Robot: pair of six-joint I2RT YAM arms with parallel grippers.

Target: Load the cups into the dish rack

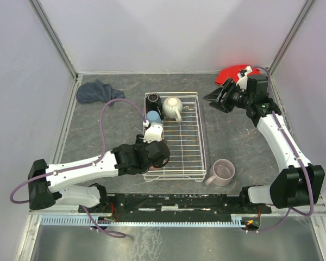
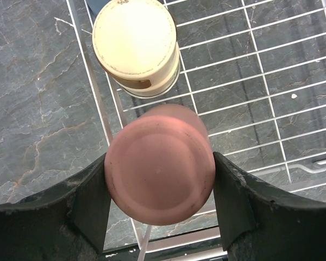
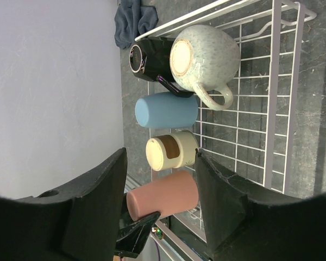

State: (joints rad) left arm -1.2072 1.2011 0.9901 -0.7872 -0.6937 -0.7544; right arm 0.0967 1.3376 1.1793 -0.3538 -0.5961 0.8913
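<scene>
Nearest the arm bases, a mauve-pink handled mug stands mouth-up on the dark grey stone-patterned table, just off the near right corner of the white wire dish rack and outside it.

At the rack's near left corner, the left gripper is clamped on a salmon-orange handleless tumbler, one finger on each side of it. The tumbler is upside down, its base facing the wrist camera, and it hangs over the rack's left rail. Whether it touches the wires cannot be told.

Just beyond it, inside the rack along the left side, a cream-coloured tumbler with a brown patch stands inverted. A blue tumbler comes next, also base-up.

In the far left corner a glossy black mug stands. A speckled cream mug touches it on the right, base-up, with its handle pointing toward the near side.

Past the rack's far right corner, the right gripper hovers with its fingers partly open and nothing between them.

A red cloth lies at the far right edge and a crumpled dark blue cloth at the far left.
</scene>
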